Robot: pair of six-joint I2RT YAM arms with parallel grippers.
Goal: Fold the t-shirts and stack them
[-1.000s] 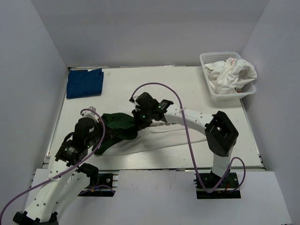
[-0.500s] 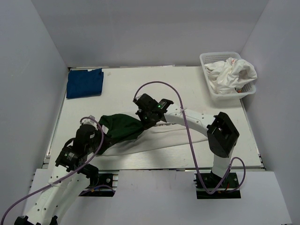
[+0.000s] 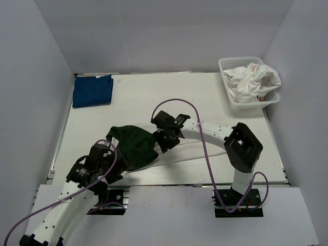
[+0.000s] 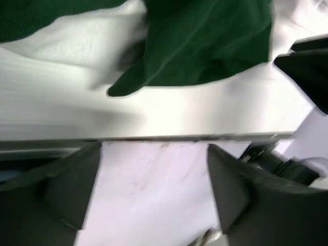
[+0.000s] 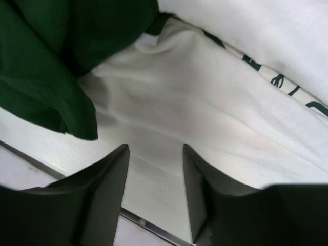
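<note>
A white t-shirt with dark green sleeves lies crumpled along the table's near edge, its white body stretching right. In the left wrist view the green cloth is well beyond my left gripper. That gripper is open with nothing in it, over the table's front edge. My right gripper hovers over the shirt just right of the green sleeve. It stands open and empty above the white cloth. A folded dark blue t-shirt lies at the back left.
A white lattice basket at the back right holds crumpled white t-shirts. White walls close in the table on three sides. The table's front edge runs just under my left gripper.
Both grippers have opened and let go of the green sleeve, which now lies on the shirt. My left arm has drawn back to the near edge; the right gripper shifted slightly right.
</note>
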